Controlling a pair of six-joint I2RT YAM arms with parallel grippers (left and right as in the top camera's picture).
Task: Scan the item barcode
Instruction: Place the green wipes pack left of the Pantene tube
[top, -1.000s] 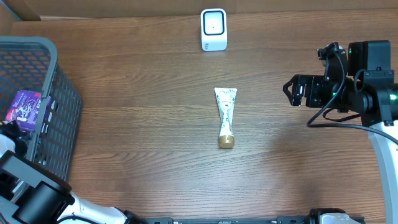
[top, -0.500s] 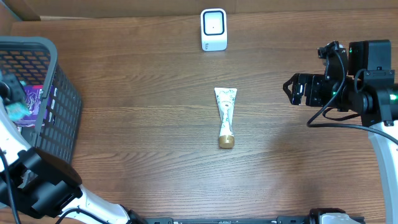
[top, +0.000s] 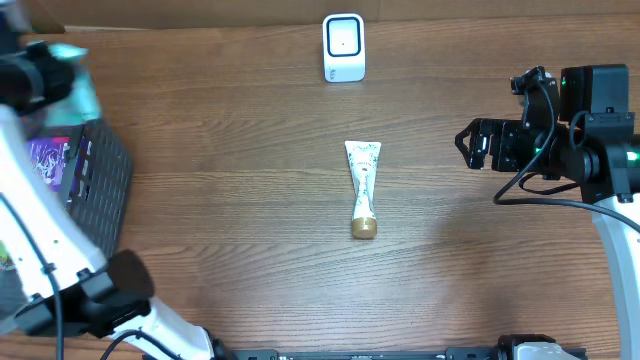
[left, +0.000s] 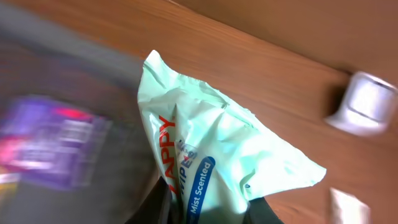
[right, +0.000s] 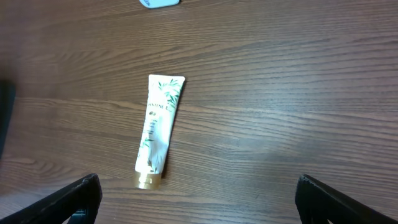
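Left pincer (left: 212, 210) grips a pale green wipes pack (left: 214, 134) near the basket (top: 106, 182); right pincer (right: 200, 200) gapes wide.

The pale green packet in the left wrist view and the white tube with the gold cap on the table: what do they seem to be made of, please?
The pale green packet looks like thin plastic film, slightly glossy, judging by its creases and folds. The white tube is probably soft plastic, with a flat sealed end; its gold cap looks metallic-finished plastic.
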